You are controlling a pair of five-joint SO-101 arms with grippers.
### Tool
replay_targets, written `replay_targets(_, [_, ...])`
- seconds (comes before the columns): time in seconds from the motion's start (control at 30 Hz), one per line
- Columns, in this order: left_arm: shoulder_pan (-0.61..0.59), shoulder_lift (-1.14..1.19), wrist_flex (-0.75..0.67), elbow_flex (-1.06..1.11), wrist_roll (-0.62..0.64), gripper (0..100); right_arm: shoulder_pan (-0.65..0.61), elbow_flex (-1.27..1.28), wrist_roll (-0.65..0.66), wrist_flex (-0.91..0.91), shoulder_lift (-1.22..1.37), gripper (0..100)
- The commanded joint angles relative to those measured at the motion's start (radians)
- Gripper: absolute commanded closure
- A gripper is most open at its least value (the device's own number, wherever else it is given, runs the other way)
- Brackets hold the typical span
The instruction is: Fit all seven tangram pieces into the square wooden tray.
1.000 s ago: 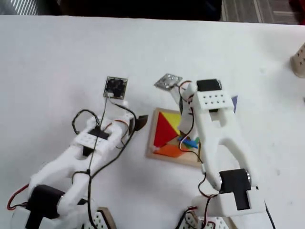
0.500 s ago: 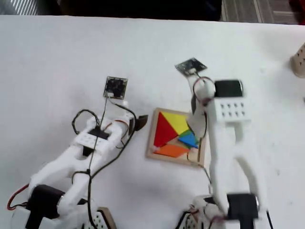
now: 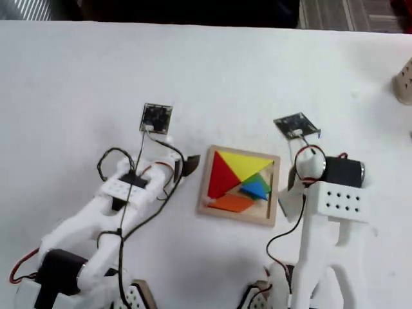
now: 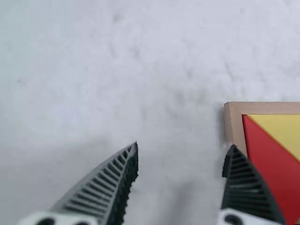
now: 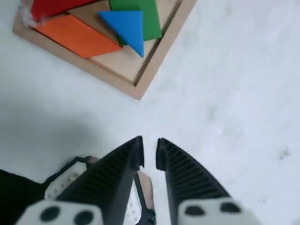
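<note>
Tray (image 3: 235,216) and its coloured pieces lie on a white table (image 3: 96,77), a little toward the near side, between the two white arms. The left arm (image 3: 122,199) stretches in low from the near left corner. The right arm (image 3: 331,212) stands just beside the tray's right edge.

The tray is a square wooden frame, lying flat and turned slightly askew. Inside it a big red triangle (image 3: 222,177) takes the left part, with a big yellow triangle (image 3: 244,162) along the far side, touching it. An orange slanted piece (image 3: 232,203) lies along the near edge. A small blue triangle (image 3: 255,188) rests against a green piece (image 5: 145,18) toward the right side. Bare wood shows in the near right corner.

The left gripper (image 4: 183,147) hangs low over the table with its two fingers spread wide and nothing between them. One fingertip is right by the tray's left corner. The right gripper (image 5: 149,140) points down at bare table just off the tray's near right corner. Its fingers are pressed almost together, only a slit between them, holding nothing.
</note>
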Motion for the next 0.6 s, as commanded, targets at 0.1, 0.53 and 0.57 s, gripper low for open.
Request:
replay_targets(0.1, [0.001, -0.008, 0.000, -0.028, -0.008, 71, 0.031, 0.008, 0.025, -0.081, -0.015, 94.7])
replay_targets(0.53, [0.004, -0.008, 0.000, -0.026, -0.008, 71, -0.209, 0.238, -0.061, -0.381, -0.013, 94.7])
replay_targets(0.57, [0.004, -0.008, 0.000, -0.026, -0.008, 71, -0.222, 0.249, -0.069, -0.400, -0.013, 94.7])
